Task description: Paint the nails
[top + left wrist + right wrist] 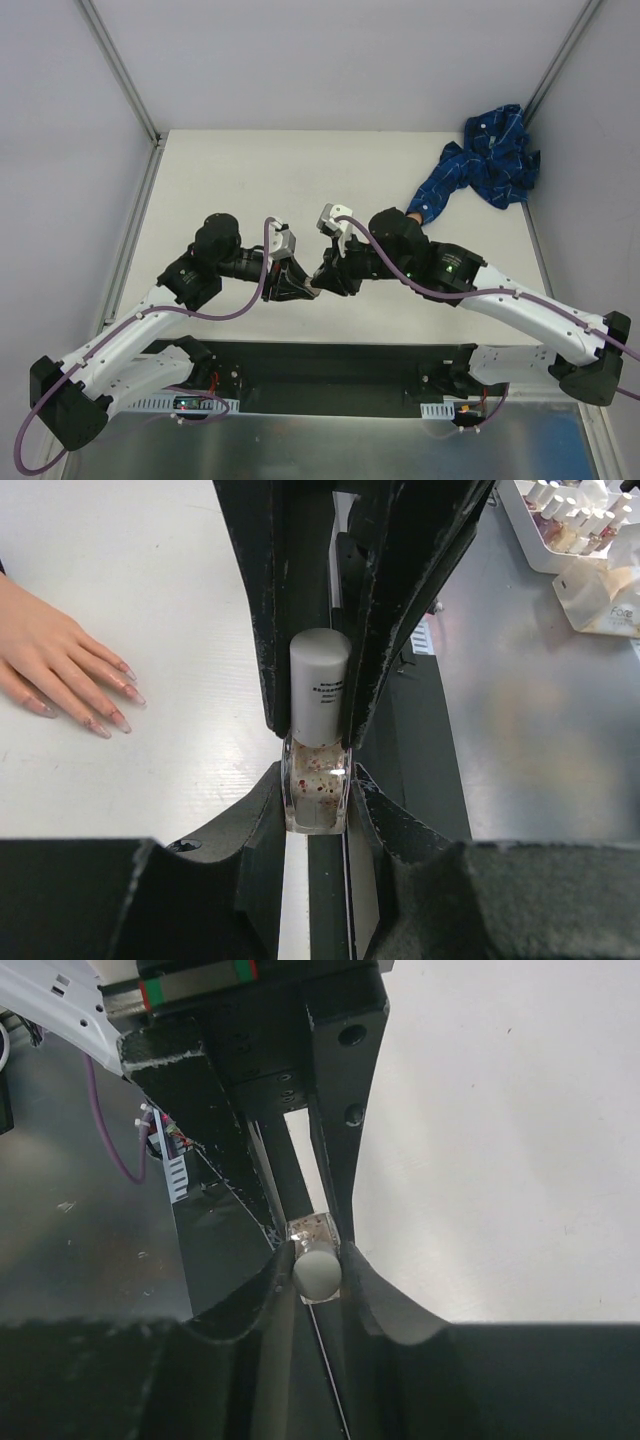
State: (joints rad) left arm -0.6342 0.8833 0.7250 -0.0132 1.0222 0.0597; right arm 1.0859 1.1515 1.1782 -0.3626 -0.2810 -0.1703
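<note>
1. The gravest risk, as I judge it, is a spill. The small clear glass polish bottle with red flecks lies roughly level between the two arms above the white table. If its pale grey cylindrical cap comes free at that angle, polish could run out.
2. Next is the bottle turning in its grip. The glass is smooth, so a twist on the cap may spin the whole bottle instead of loosening the thread.
3. A lesser risk is the round, slick cap slipping between the fingers that pinch it.
4. The left gripper has its jaws drawn in narrow, clamped on the glass body of the bottle from both sides.
5. The right gripper meets it head-on, jaws narrow and pressed on either side of the cap.
6. The glossy pinkish nails are on the flesh-coloured mannequin hand. It lies flat on the table, fingers spread, well apart from both grippers. None of them shows any fresh polish.
</note>
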